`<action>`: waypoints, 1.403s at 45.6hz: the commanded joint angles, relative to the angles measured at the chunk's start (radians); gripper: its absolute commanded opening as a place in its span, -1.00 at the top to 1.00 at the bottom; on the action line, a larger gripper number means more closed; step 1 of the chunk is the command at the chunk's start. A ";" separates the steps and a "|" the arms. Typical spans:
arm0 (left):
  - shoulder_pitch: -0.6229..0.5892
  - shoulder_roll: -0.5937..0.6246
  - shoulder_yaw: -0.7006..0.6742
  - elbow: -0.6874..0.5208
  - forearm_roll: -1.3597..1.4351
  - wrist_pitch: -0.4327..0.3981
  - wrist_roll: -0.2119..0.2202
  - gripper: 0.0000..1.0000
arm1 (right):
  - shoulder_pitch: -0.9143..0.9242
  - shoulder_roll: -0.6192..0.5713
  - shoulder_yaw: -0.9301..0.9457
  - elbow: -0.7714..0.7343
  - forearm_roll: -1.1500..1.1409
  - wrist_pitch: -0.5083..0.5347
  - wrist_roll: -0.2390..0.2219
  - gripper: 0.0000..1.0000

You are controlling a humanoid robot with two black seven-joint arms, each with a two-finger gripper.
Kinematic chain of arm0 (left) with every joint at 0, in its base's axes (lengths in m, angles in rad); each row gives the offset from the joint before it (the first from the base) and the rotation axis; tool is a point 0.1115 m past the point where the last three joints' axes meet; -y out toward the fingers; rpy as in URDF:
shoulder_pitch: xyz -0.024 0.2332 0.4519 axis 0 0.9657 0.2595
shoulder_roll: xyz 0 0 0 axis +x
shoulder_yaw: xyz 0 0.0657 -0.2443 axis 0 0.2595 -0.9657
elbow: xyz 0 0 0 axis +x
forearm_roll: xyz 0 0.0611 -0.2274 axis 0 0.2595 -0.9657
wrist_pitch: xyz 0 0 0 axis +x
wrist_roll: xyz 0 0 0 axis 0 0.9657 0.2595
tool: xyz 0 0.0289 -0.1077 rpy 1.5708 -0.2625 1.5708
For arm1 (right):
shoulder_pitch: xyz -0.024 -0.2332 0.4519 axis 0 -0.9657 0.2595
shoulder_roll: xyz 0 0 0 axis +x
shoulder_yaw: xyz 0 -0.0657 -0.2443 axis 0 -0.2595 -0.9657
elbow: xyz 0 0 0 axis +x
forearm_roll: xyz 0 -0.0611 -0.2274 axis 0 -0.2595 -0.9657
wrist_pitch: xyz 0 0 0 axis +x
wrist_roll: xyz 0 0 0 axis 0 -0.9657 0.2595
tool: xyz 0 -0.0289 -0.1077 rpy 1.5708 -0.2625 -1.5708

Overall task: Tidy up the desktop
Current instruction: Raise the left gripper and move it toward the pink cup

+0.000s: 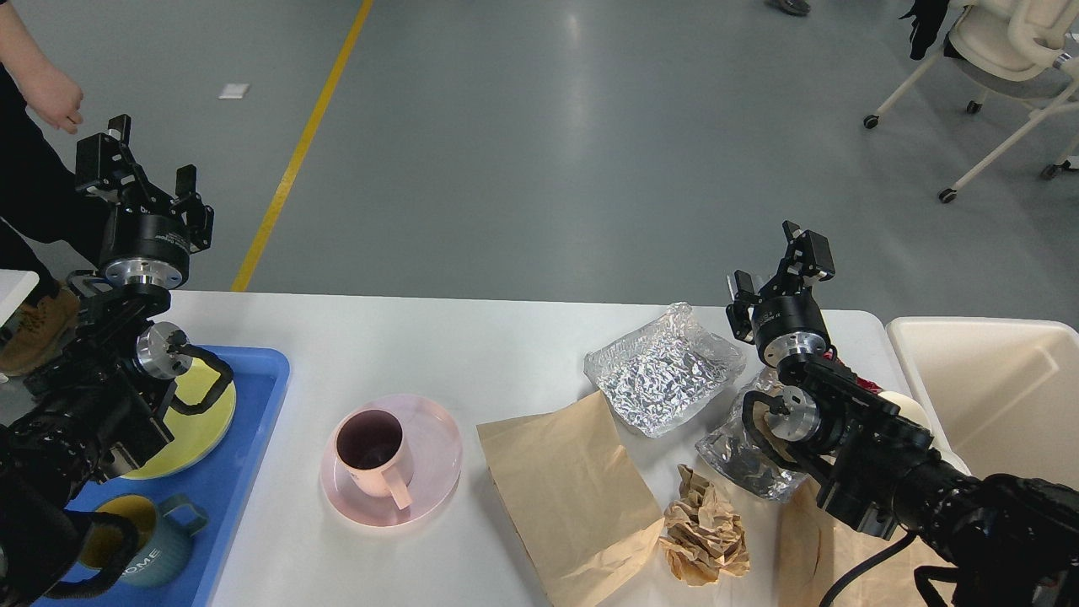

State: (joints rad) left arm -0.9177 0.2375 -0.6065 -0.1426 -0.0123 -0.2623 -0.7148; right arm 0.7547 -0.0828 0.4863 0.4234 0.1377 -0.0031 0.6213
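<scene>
The white desktop (506, 354) spans the lower part of the head view. On it stand a pink cup (371, 455) on a pink saucer (434, 434), a flat brown paper bag (565, 489), a crumpled brown paper ball (704, 535), a crinkled silver foil bag (662, 371) and a clear plastic wrapper (742, 464). My left gripper (152, 153) is raised above the table's far left corner, open and empty. Above the far right part of the table, beside the foil bag, my right gripper (769, 257) is open and empty too.
A blue tray (253, 396) at the left holds a yellow plate (198, 421) and a blue-grey mug (143, 548). A cream-white bin (995, 388) stands right of the table. A person (38, 93) stands at the far left, and a wheeled chair (995, 59) at the far right.
</scene>
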 commanded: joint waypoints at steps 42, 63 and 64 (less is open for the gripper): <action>-0.038 0.005 0.140 -0.003 0.018 -0.095 0.028 -0.92 | 0.000 0.000 0.000 0.000 0.000 0.000 0.000 -1.00; -0.093 0.086 0.484 -0.003 0.020 -0.100 0.253 -0.92 | 0.000 0.000 0.000 0.000 0.000 0.000 0.000 -1.00; -0.101 0.088 0.511 -0.003 0.020 -0.100 0.279 -0.92 | 0.000 0.000 0.000 0.000 0.000 0.000 0.000 -1.00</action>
State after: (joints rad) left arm -0.9835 0.3029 -0.2141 -0.1457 0.0076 -0.3607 -0.5452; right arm 0.7547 -0.0828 0.4863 0.4234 0.1378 -0.0031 0.6213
